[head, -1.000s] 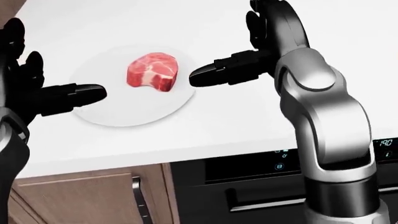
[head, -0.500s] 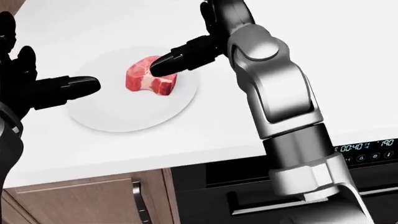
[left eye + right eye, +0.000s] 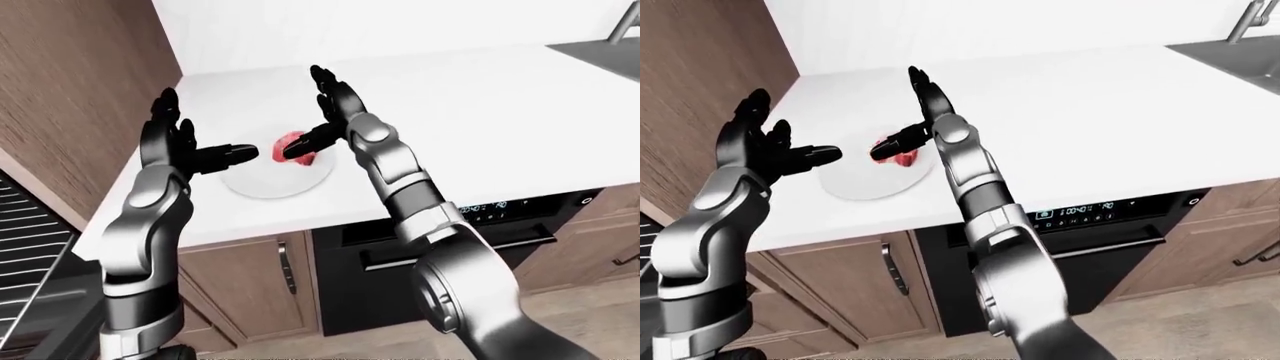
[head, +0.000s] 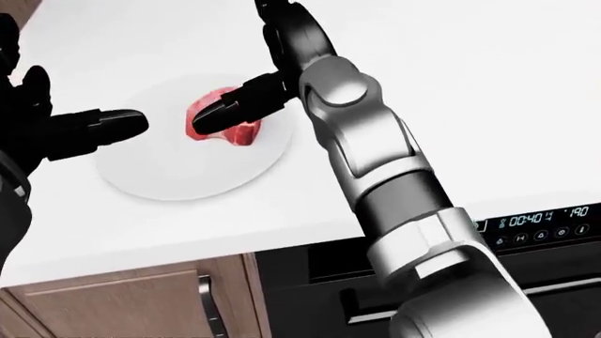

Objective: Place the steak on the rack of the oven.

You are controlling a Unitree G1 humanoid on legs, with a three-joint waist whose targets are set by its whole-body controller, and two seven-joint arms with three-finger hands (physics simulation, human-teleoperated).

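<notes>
A red raw steak [image 4: 231,121] lies on a round white plate [image 4: 169,176] on the white counter [image 4: 451,141]. My right hand [image 4: 251,84] is open, fingers spread upward; its thumb [image 4: 230,107] reaches across the steak's top. My left hand [image 4: 56,120] is open at the plate's left edge, its thumb [image 4: 108,125] pointing at the steak, apart from it. In the left-eye view an open oven's wire rack [image 3: 25,240] shows at the far left edge.
A black built-in oven with a lit display [image 4: 544,222] sits under the counter at right. Wooden cabinets with a metal handle [image 4: 211,303] are below the plate. A tall wooden panel [image 3: 80,97] rises at left. A sink [image 3: 1240,56] lies at far right.
My right hand has moved left from beside the plate until its thumb lies over the steak. The left hand has stayed about where it was.
</notes>
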